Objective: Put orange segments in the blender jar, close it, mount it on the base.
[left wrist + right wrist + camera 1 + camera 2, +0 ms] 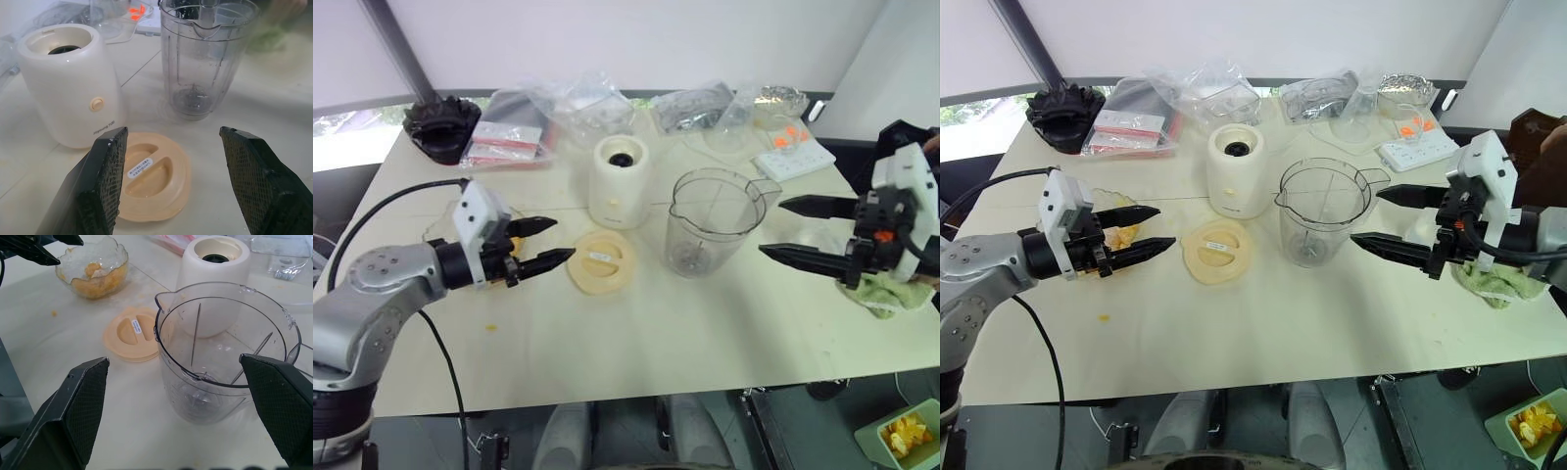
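Blender jar [710,221] stands upright on the table [636,343], uncovered, mouth up, spout turned to the left. Small metal blades visible at its bottom; no fruit seen inside. Taking the jar as landmark:

- Base [620,182]: just beside the jar, on its left and slightly farther back, upright, dark socket facing up. Not touching the jar.
- Lid [602,260]: flat, cream-yellow, lying on the table to the front-left of the jar, in front of the base, apart from both.
- Orange segments [98,281]: in a shallow scalloped glass dish [93,271], well to the left of the jar, beyond the lid. A few small yellow bits lie on the table near the dish.
- Left gripper [538,245]: left of the jar, over the dish area, fingers pointing toward the lid. Jaws parted, nothing between them.
- Right gripper [793,230]: just to the right of the jar, level with its upper half, fingers pointing at it. Jaws spread wide, released, not touching the jar wall.
- White power strip [793,157] and separate orange-red pieces: behind and to the right of the jar.
- Clear plastic bags [592,103]: along the far edge, behind the jar and base.
- Green cloth [886,294]: right of the jar, under the right gripper's wrist.
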